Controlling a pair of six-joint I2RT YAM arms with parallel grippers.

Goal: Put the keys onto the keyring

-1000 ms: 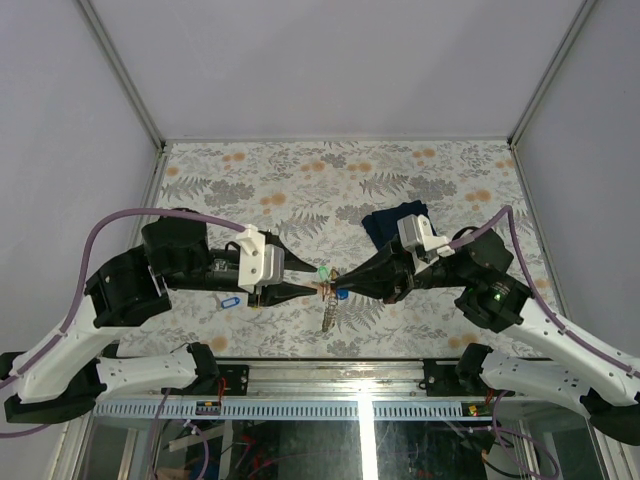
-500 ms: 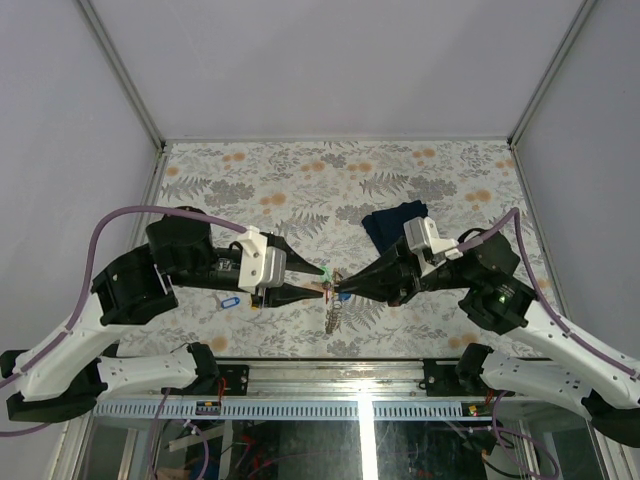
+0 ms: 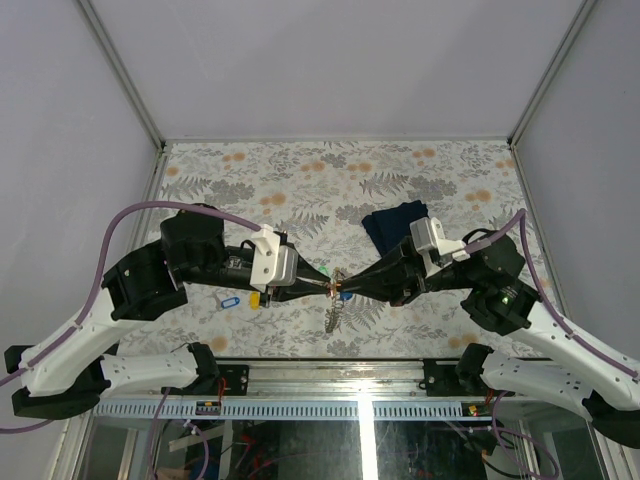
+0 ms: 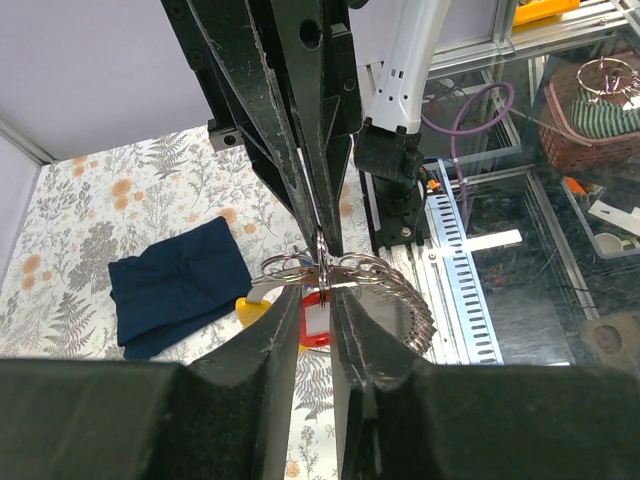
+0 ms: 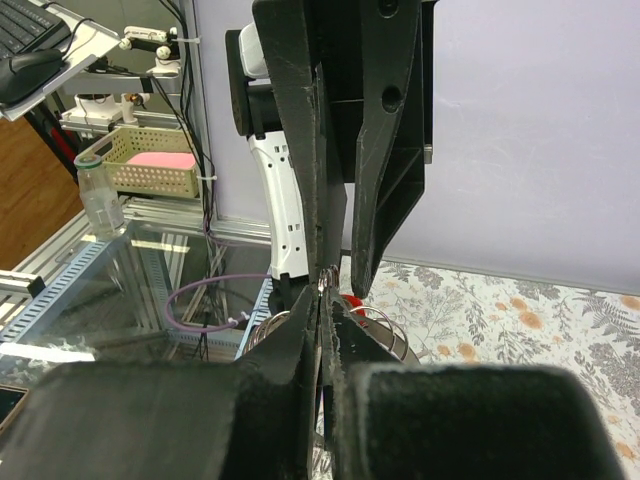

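Top external view: left fingers [image 3: 300, 288] are pinching the keyring [image 3: 332, 312]. Right fingers [image 3: 365, 285], pressed together, are meeting it. Any tug is risking a drop.

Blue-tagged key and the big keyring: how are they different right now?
The blue-tagged key lies flat on the table, untouched; the keyring is held up, pinched by the left end effector and right end effector. The key looks much smaller than the keyring. Both carry coloured plastic tags.

One left gripper [image 3: 321, 285], one right gripper [image 3: 346, 288], one keyring [image 3: 332, 314], one navy cloth [image 3: 393, 226], one blue-tagged key [image 3: 229, 300].
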